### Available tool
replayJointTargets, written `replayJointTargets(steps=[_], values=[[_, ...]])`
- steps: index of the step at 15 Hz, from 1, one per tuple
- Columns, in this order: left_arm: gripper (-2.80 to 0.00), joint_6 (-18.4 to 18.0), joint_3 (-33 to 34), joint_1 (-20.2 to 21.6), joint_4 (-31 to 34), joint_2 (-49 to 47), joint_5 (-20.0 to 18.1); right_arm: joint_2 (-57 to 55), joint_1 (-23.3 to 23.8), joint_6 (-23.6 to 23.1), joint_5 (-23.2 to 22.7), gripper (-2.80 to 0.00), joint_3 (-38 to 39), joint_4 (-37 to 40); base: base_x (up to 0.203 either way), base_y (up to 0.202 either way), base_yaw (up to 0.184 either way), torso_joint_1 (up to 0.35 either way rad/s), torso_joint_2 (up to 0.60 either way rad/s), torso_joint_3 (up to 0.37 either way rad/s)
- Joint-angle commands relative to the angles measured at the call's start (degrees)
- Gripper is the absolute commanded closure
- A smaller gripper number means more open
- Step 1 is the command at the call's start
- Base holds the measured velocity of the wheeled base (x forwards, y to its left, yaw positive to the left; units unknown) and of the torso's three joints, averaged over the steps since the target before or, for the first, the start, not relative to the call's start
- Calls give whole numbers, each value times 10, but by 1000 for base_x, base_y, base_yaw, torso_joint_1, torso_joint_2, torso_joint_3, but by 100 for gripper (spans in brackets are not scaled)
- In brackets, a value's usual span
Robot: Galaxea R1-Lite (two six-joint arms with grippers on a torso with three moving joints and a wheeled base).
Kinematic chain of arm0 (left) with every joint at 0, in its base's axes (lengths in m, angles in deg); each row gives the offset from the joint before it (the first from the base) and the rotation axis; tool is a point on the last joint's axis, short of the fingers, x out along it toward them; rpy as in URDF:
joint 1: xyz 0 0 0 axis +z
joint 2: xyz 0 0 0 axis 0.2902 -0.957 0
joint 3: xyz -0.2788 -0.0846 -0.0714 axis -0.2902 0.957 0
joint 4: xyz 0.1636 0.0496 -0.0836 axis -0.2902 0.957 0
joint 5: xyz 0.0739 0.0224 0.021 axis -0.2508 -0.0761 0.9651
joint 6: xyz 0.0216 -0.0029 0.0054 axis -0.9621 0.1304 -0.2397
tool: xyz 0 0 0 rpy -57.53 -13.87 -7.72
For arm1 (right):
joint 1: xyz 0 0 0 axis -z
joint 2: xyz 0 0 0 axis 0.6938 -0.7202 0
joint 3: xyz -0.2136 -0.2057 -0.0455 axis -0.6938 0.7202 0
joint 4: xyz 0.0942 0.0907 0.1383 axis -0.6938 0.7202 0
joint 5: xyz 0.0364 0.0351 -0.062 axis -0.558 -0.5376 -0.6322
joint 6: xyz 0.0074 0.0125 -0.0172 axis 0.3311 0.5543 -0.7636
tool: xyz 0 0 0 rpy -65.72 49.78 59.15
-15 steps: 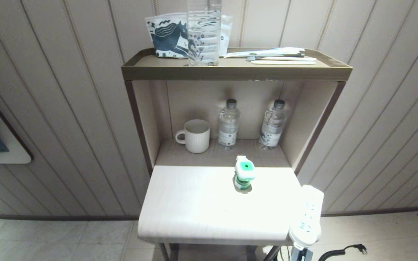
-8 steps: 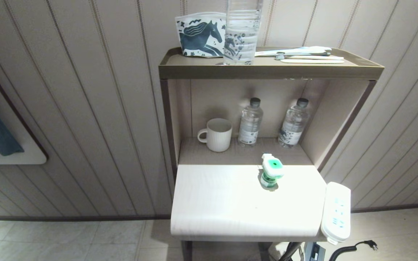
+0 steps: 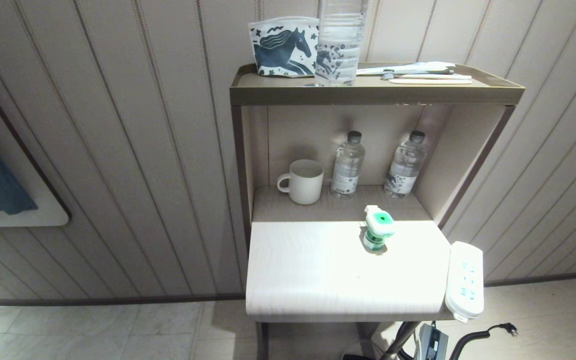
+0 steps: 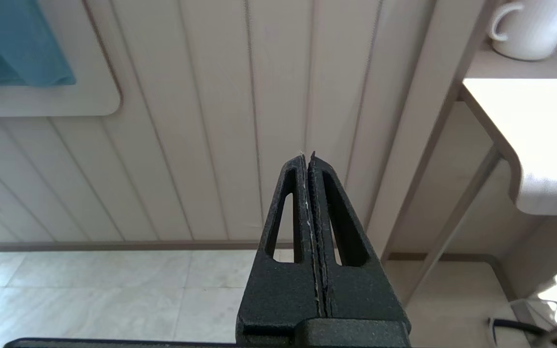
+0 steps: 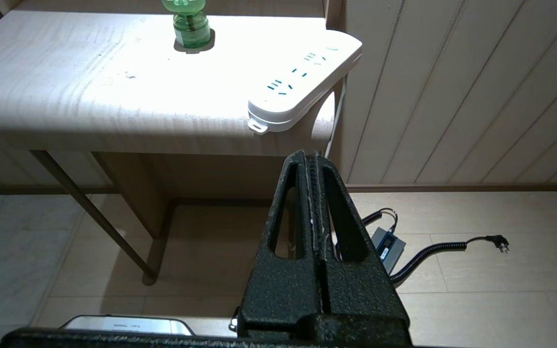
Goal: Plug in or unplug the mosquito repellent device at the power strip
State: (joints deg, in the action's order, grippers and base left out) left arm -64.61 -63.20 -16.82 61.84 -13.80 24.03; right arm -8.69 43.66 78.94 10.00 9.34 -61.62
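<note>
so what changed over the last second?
Both grippers moved, and so did the head camera: the whole scene slid right in its view. The mosquito repellent device stands unplugged on the table, apart from the power strip at its right edge. Nothing grasped or released.

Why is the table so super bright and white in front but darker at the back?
Head view: strong light glares off the pale wooden tabletop, washing out its grain; the upper shelf shades the back. Right wrist view: the same glare surrounds the small green-bottled repellent device and the flat white power strip.
</note>
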Motion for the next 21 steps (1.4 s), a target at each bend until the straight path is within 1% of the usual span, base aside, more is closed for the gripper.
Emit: replayJointTargets(steps=[1,11,13,18,21], values=[[0,-1,0,0,0,0,1,0,0,0,0,0,0,1,0,0,0,0,0,0],[0,-1,0,0,0,-1,0,0,0,0,0,0,0,1,0,0,0,0,0,0],[0,-1,0,0,0,-1,0,0,0,0,0,0,0,1,107,0,7,-7,-2,5],[0,5,0,0,0,-1,1,0,0,0,0,0,0,1,177,0,9,6,3,1],[0,5,0,0,-1,-1,1,0,0,0,0,0,0,1,0,0,0,0,0,0]])
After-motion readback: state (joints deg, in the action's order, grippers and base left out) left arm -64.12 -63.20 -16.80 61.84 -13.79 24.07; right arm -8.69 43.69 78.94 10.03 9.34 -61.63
